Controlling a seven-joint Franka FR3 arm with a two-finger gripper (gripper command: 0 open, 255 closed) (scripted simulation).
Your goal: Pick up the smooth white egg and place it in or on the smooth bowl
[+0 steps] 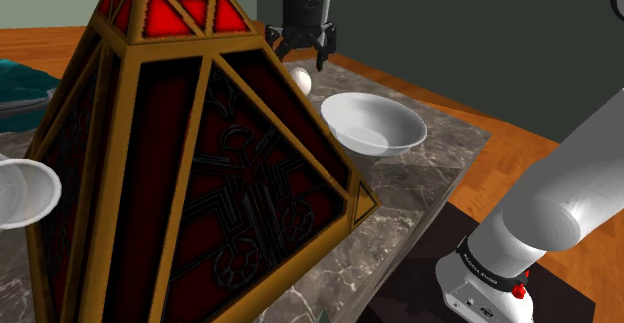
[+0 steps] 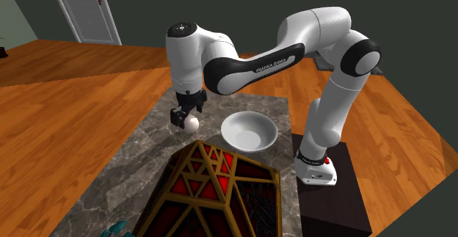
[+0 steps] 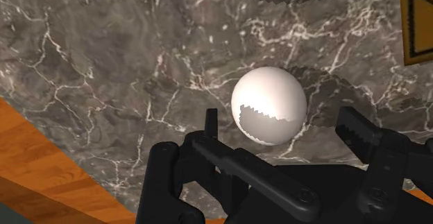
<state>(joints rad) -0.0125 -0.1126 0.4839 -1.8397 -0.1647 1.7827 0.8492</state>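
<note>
The egg (image 3: 268,105) is found directly beneath the claw (image 1: 298,57) — in line with the gap between its spread jaws, untouched; a straight descent is judged sufficient.

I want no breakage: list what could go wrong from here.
The open claw hangs over the round egg; closing off-centre could send it rolling across the marble table. The big pyramid lamp stands near the egg, so the claw might clip it on the way to the bowl.
</note>
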